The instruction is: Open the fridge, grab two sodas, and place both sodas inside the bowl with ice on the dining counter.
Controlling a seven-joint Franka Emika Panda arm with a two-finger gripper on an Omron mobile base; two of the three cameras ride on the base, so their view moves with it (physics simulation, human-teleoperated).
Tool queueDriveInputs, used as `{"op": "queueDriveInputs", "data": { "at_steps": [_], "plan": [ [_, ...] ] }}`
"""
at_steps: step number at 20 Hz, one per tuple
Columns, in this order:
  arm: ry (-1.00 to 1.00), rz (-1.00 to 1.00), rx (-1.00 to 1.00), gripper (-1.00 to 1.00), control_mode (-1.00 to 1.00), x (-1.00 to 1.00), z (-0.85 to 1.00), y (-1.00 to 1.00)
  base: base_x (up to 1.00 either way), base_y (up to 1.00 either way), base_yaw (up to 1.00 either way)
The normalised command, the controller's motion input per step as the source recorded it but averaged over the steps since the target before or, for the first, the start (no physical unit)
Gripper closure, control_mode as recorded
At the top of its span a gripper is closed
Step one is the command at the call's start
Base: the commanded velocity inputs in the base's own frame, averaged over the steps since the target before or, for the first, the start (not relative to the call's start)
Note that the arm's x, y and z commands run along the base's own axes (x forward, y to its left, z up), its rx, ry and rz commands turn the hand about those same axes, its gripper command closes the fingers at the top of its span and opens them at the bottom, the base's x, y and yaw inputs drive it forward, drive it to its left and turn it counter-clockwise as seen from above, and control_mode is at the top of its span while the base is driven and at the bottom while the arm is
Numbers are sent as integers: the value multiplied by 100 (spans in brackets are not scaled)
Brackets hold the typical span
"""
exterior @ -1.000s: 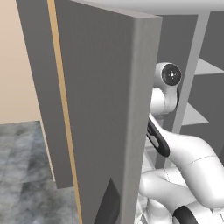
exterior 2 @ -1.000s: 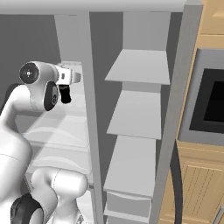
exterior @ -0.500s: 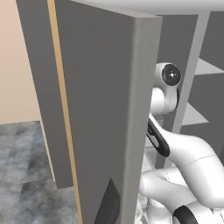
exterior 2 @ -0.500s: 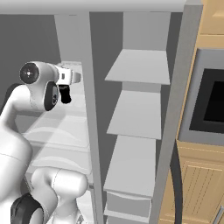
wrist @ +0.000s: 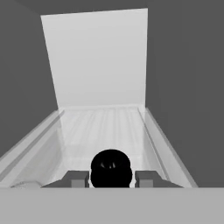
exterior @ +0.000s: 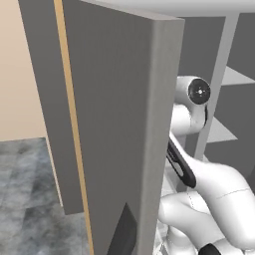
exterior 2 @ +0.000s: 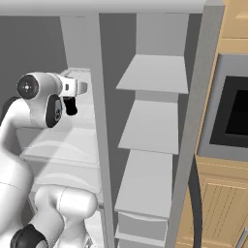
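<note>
1. The fridge stands open, its grey interior facing the robot, with white shelves stepping down the right-hand compartment.
2. In the left base view, the fridge's open left door swings out toward the camera as a tall grey slab with a thin tan strip down its face.
3. The white arm reaches up and forward into the left compartment of the fridge, its dark-jointed wrist level with an upper shelf.
4. In the right base view the gripper sits just left of the fridge's central grey divider, pointing into the left compartment above a white shelf.
5. In the hand view the gripper has its two grey finger tips set close on either side of a round dark object.
6. That object looks black and rounded from this angle; whether it is a soda can cannot be told, as no label or colour shows.
7. The jaws are narrow, pressed against the dark object's sides.
8. Ahead of the gripper a white ribbed shelf runs away to the pale back wall.
9. To the right of the fridge stands a light wood cabinet with a dark built-in oven.
</note>
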Motion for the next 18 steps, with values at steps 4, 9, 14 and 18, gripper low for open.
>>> {"op": "queueDriveInputs", "data": {
  "at_steps": [4, 9, 14, 18],
  "plan": [
    [-3, 0, 0, 100, -100, -66, 17, 0, 0, 0, 0],
    [0, 0, 0, 100, -100, -79, 34, 0, 0, 0, 0],
    [9, 0, 3, 100, -100, -80, 28, 0, 0, 0, 0],
    [15, 0, 2, 100, -100, -80, 12, 0, 0, 0, 0]
  ]
}}
